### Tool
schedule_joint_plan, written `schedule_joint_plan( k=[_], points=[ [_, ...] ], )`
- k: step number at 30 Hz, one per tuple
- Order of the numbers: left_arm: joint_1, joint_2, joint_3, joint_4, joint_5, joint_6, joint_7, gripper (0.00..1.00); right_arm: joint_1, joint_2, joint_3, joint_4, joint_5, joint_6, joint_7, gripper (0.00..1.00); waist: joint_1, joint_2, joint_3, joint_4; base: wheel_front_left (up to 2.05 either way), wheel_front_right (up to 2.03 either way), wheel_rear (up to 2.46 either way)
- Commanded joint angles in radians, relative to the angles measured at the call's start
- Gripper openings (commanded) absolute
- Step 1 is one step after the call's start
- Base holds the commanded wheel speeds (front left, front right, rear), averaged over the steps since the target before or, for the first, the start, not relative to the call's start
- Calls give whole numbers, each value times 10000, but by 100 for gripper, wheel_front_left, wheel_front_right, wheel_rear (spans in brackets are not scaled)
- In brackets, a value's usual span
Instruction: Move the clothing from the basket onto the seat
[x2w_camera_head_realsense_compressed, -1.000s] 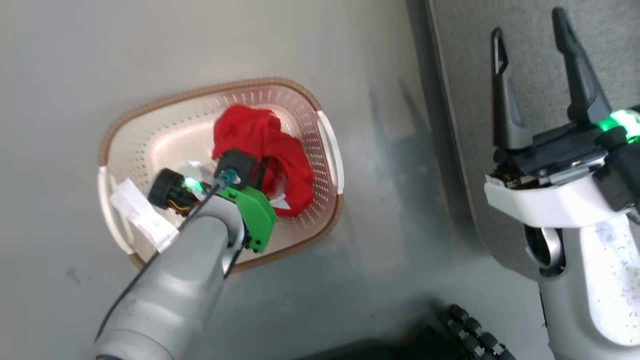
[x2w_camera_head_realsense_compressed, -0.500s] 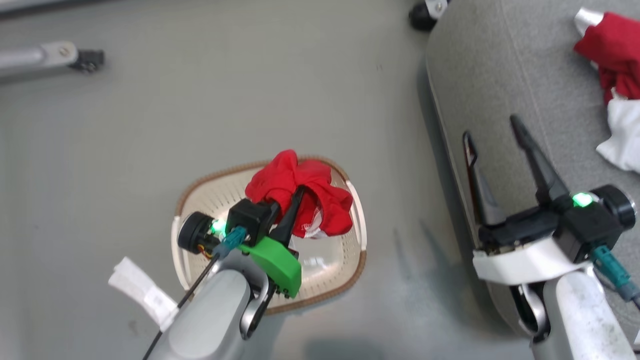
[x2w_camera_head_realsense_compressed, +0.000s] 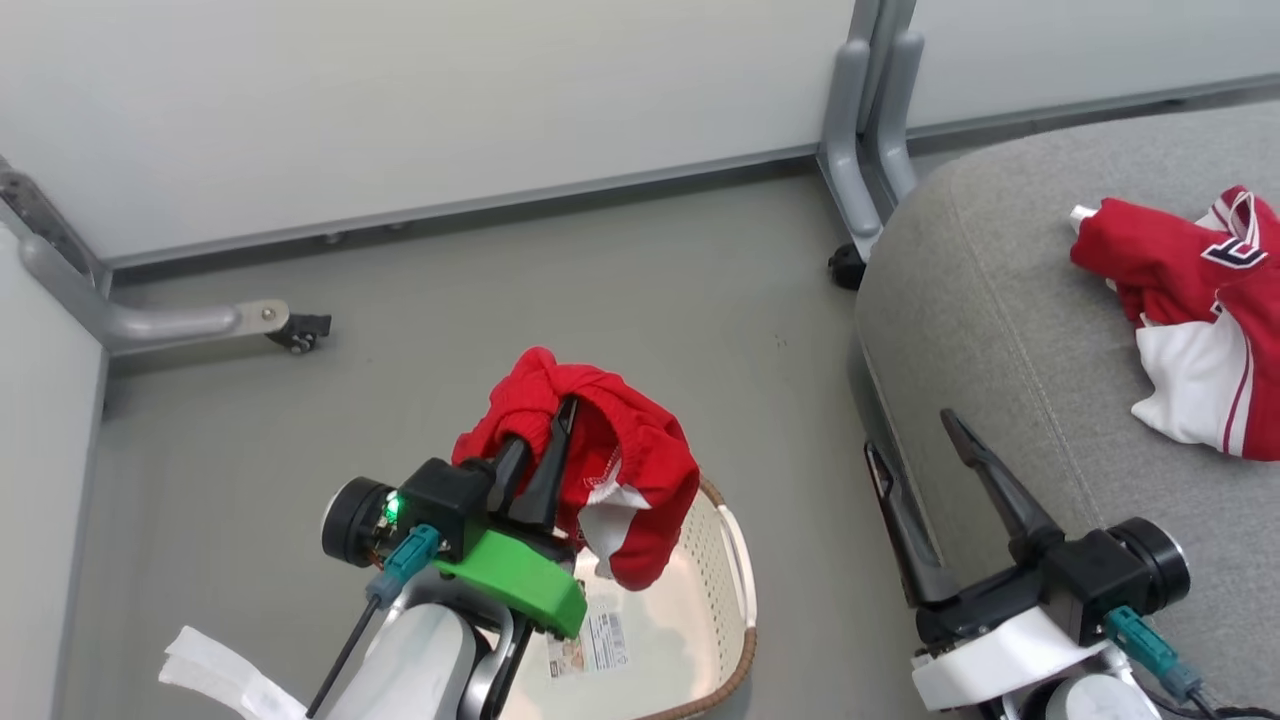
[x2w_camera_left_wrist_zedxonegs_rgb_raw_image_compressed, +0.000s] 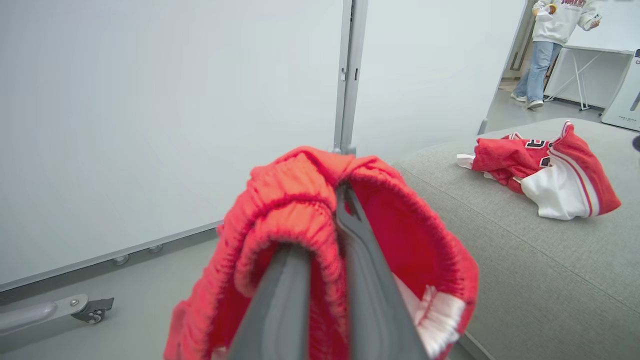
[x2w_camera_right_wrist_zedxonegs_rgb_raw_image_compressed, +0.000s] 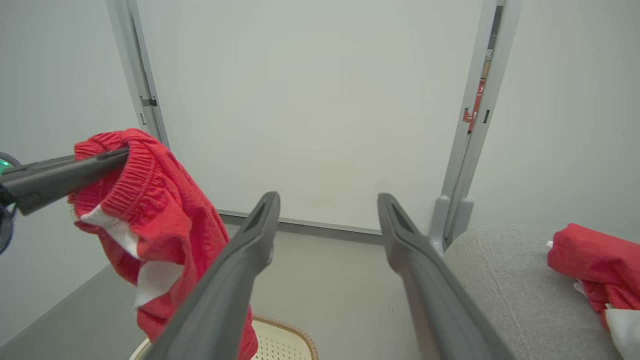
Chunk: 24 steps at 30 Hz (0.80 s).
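Partly cropped basket (x2w_camera_head_realsense_compressed: 712, 575), hanging clothing (x2w_camera_head_realsense_compressed: 625, 465) hiding its rim

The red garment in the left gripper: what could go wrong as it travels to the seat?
The left gripper pinches only a bunched edge of the garment; it may slip onto the floor short of the seat.
Its loose end hangs over the basket rim, and the open right gripper lies on the path; either may snag.

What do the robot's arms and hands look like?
Silver-grey arms, black wrist blocks, two long dark tapered fingers each: left gripper, right gripper. Both have teal cable plugs; the left adds a green plastic bracket, green light and white tag.
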Motion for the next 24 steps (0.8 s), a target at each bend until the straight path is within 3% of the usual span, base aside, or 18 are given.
schedule_joint_plan(
  k=[1,13,24],
  points=[
    [235,17,76,-158,64,-16,-6,0,231,-82,105,68,89,-10,-4,100,1,0,-787,19,0,0,0],
    [158,-115,-245,-1025,361,-265,-7,0,55,-570,1963,478,1113,-12,-2,100,1,0,-937,-25,0,0,0],
    [-60,-271,-1461,-2287,-53,-473,542,0,-353,-484,2364,946,1003,-10,-2,100,1,0,-748,109,0,0,0]
  ],
)
